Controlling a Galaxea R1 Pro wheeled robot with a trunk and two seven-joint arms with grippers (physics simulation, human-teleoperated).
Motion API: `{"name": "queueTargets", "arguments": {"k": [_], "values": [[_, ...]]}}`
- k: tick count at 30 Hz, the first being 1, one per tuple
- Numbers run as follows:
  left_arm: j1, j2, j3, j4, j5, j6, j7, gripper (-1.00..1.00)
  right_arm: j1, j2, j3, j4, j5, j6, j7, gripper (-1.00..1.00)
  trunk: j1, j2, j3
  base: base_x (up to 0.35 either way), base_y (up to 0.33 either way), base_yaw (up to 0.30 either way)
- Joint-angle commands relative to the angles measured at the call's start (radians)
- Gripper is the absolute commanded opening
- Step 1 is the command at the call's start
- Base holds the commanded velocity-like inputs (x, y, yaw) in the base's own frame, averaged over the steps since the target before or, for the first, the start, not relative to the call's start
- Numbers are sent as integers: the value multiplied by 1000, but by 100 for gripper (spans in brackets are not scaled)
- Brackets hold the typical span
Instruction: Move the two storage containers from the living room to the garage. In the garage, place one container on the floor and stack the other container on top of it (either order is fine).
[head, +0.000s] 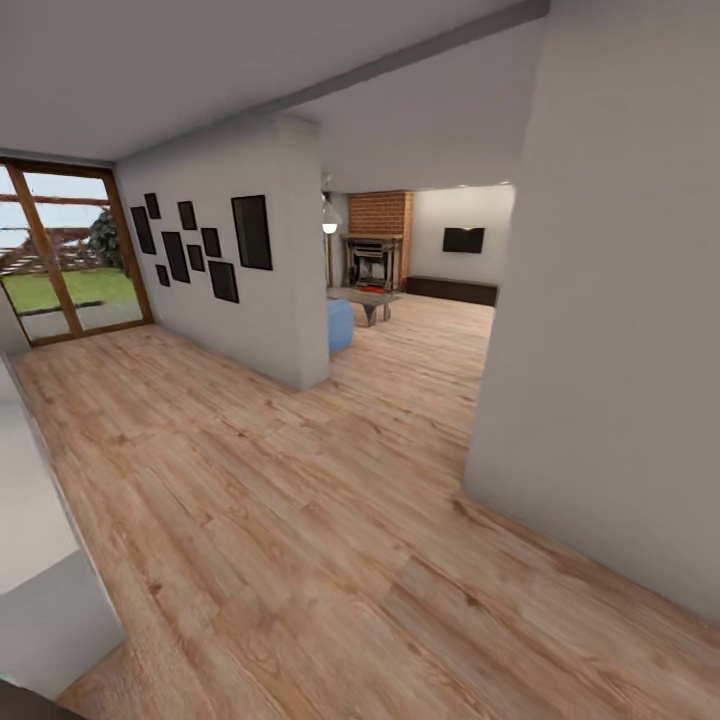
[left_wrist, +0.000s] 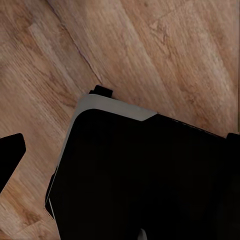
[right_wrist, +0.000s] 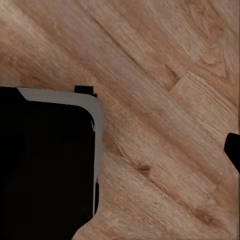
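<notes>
The two storage containers are out of view, and so is the garage. I stand on a light wood-plank floor (head: 300, 520) in a hallway. The living room (head: 430, 310) opens ahead, with its red-brick fireplace (head: 376, 240) and a corner of the blue sofa (head: 340, 325). In the left wrist view my left gripper (left_wrist: 120, 150) hangs over my own black base (left_wrist: 140, 175), its dark fingertips (left_wrist: 11, 155) wide apart at the picture's edges, open and holding nothing. My right gripper (right_wrist: 120, 150) also hangs open over floor and base, with one fingertip (right_wrist: 233, 150) showing.
A white wall with black picture frames (head: 200, 250) ends in a corner at centre. A large white wall (head: 620, 350) juts in on the right, leaving a passage between. Wood-framed glass doors (head: 70, 260) stand far left. A white block (head: 40, 570) sits near left. A low table (head: 366, 299) stands by the sofa.
</notes>
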Motion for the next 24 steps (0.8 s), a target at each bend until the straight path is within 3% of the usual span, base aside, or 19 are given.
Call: {"name": "queueTargets", "arguments": {"k": [1, 24], "values": [[-1, -1, 7, 1, 1, -3, 2, 100, -1, 0, 8, 3, -9, -6, 0, 100, 1, -1, -1, 324, -28, 147], [-1, -3, 7, 2, -1, -2, 2, 100, -1, -1, 8, 3, -9, 0, 0, 100, 1, -1, -1, 324, -120, 10]]}}
